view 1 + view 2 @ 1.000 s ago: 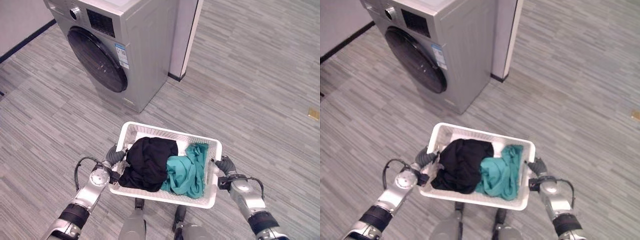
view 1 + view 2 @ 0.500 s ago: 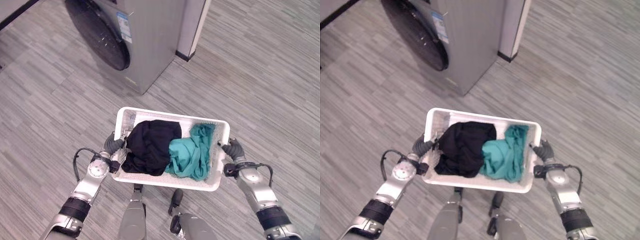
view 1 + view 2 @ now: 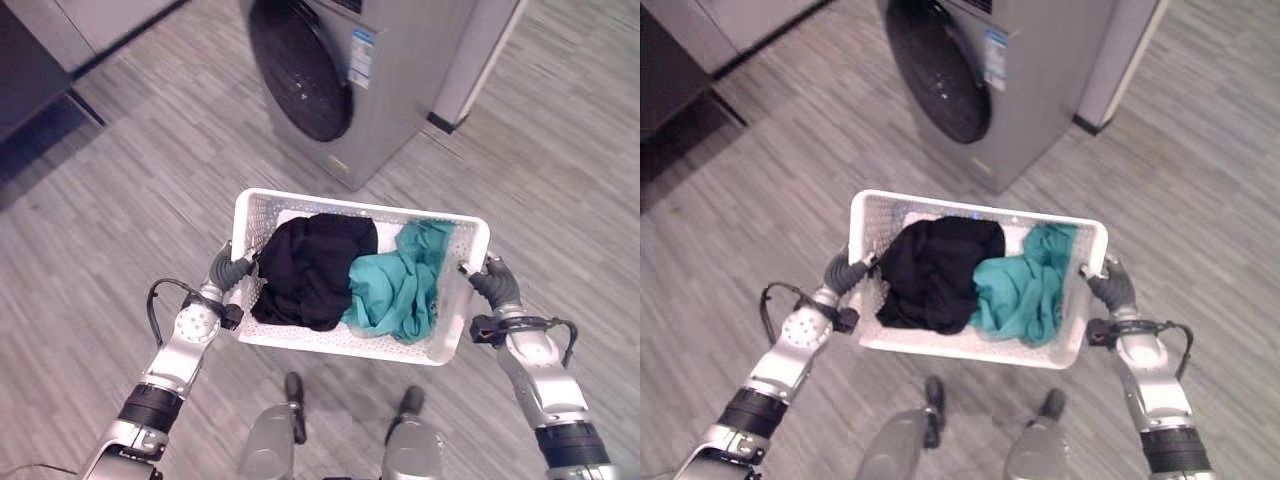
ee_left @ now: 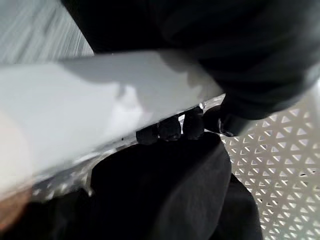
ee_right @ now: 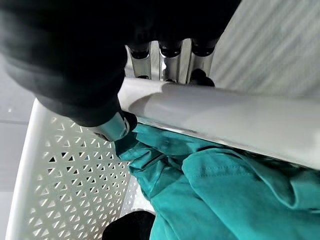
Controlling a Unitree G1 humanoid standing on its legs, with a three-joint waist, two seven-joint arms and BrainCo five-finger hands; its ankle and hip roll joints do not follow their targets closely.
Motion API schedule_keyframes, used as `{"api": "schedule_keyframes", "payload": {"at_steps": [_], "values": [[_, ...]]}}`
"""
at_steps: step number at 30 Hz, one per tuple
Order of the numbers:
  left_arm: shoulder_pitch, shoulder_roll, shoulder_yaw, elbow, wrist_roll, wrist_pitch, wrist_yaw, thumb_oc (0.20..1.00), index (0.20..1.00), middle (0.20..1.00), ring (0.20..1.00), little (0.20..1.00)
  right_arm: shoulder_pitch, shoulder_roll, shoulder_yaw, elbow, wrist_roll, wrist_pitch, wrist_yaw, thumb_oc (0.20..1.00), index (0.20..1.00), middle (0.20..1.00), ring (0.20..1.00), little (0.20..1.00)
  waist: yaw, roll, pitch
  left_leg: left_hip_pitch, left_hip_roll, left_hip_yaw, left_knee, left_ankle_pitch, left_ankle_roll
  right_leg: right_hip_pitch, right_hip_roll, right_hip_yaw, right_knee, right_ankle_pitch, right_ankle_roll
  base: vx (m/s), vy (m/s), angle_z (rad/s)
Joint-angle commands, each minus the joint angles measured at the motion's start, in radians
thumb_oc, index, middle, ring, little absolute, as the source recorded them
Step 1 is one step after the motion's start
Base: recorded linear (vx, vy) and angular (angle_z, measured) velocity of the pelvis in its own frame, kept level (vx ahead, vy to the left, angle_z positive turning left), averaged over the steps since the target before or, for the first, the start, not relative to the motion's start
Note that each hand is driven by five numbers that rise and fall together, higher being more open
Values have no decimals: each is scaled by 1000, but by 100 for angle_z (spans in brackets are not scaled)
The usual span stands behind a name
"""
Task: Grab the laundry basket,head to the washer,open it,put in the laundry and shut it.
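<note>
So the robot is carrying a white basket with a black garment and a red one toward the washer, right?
Not quite: beside the black garment in the white basket lies a teal garment, not red, as the left eye view shows. Both hands carry it toward the washer.

Both arms are silver-grey metal with a black band near each forearm. The left hand (image 3: 228, 270) and the right hand (image 3: 497, 287) wear dark ribbed covers (the fingers are silver with dark tips, seen in the wrist views)

One basket (image 3: 455, 335), two garments: black (image 3: 312, 270), teal (image 3: 398, 290); one washer (image 3: 370, 90).
</note>
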Motion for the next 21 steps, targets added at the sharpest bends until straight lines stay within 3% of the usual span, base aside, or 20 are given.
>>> {"api": "schedule_keyframes", "payload": {"at_steps": [1,3,4,5,6,7,10,12,13,14,15,16,17,18,19,20,21], "values": [[4,116,164,-23,-3,-7,77,200,200,200,200,200,-9,-67,-102,26,10,-68,6,200,200,200,200,200,-6,-24,-115,77,24,-65,-58,-101,19,-8,207,36,2,-173,41,76,251,0],[-16,110,152,-21,-2,-6,75,200,200,200,200,200,5,-72,-118,17,13,-70,5,200,200,200,200,200,-21,-28,-115,100,3,-69,-101,-66,18,-57,303,57,-19,-200,20,92,152,14],[-33,103,140,-18,-2,-10,76,200,200,200,200,200,9,-79,-123,22,22,-80,2,200,200,200,200,200,-46,-35,-115,123,-16,-90,-118,-66,18,-100,377,100,-59,-200,22,147,88,29],[-35,102,139,-16,-2,-11,76,200,200,200,200,200,9,-81,-123,23,22,-81,2,200,200,200,200,200,-45,-33,-116,125,-14,-90,-122,-66,17,-99,380,99,-61,-200,21,215,102,41],[-53,94,128,-12,-6,-11,74,200,200,200,200,200,16,-91,-129,28,32,-86,-6,200,200,200,200,200,-67,-43,-113,155,-46,-124,-138,-73,21,-139,446,164,-123,-170,37,204,63,48],[-65,88,119,-5,-6,-9,73,200,200,200,200,200,19,-96,-130,30,33,-88,-8,200,200,200,200,200,-77,-47,-113,174,-60,-142,-152,-79,25,-159,475,180,-167,-146,41,293,72,58],[-97,78,105,12,5,-1,70,200,200,200,200,200,25,-116,-143,26,29,-93,-13,200,200,200,200,200,-97,-58,-124,229,-100,-177,-176,-102,30,-189,495,138,-306,-75,62,290,21,54],[-100,78,105,15,9,5,67,200,200,200,200,200,28,-120,-147,18,26,-93,-13,200,200,200,200,200,-100,-56,-125,257,-100,-182,-184,-118,26,-183,492,89,-329,-76,65,227,0,25],[-100,76,105,20,12,8,66,200,200,200,200,200,32,-120,-152,12,24,-95,-13,200,200,200,200,200,-102,-58,-131,273,-105,-179,-189,-126,23,-172,477,35,-345,-75,64,355,-37,17],[-83,67,102,26,23,11,53,200,200,200,200,200,63,-121,-174,-1,17,-97,-8,200,200,200,200,200,-99,-54,-165,307,-102,-161,-184,-159,12,-96,461,-34,-386,-96,35,331,-38,21],[-83,66,102,25,23,11,53,200,200,200,200,200,65,-121,-175,-2,17,-97,-8,200,200,200,200,200,-100,-53,-163,310,-101,-163,-185,-158,12,-91,461,-36,-391,-94,36,645,-118,33],[-57,57,115,46,20,4,54,200,200,200,200,200,57,-112,-158,8,7,-92,0,200,200,200,200,200,-89,-29,-195,318,-44,-89,-71,-130,-70,-19,462,-103,-357,-150,14,405,-90,14],[-56,57,116,47,20,3,54,200,200,200,200,200,56,-112,-157,8,7,-92,0,200,200,200,200,200,-90,-28,-194,316,-42,-89,-64,-134,-72,-17,464,-103,-359,-150,13,485,-157,-1],[-60,52,110,68,13,-4,55,200,200,200,200,200,57,-110,-155,21,14,-93,-5,200,200,200,200,200,-101,-33,-191,256,14,-15,145,-33,-142,16,458,-108,-361,-151,-1,173,-184,4],[-57,50,109,86,8,-7,55,200,200,200,200,200,55,-113,-148,33,16,-91,-15,200,200,200,200,200,-114,-47,-194,195,114,85,346,52,-188,48,448,-119,-369,-170,-32,226,-277,24],[-49,61,122,78,1,-4,53,200,200,200,200,200,50,-110,-142,38,18,-90,-29,200,200,200,200,200,-103,-53,-189,143,175,137,494,78,-189,77,458,-111,-386,-188,-60,246,-276,38],[-47,67,130,78,0,-1,60,200,200,200,200,200,46,-107,-132,44,14,-92,-41,200,200,200,200,200,-87,-60,-180,98,182,137,623,101,-199,107,461,-93,-400,-192,-73,207,-217,6]]}}
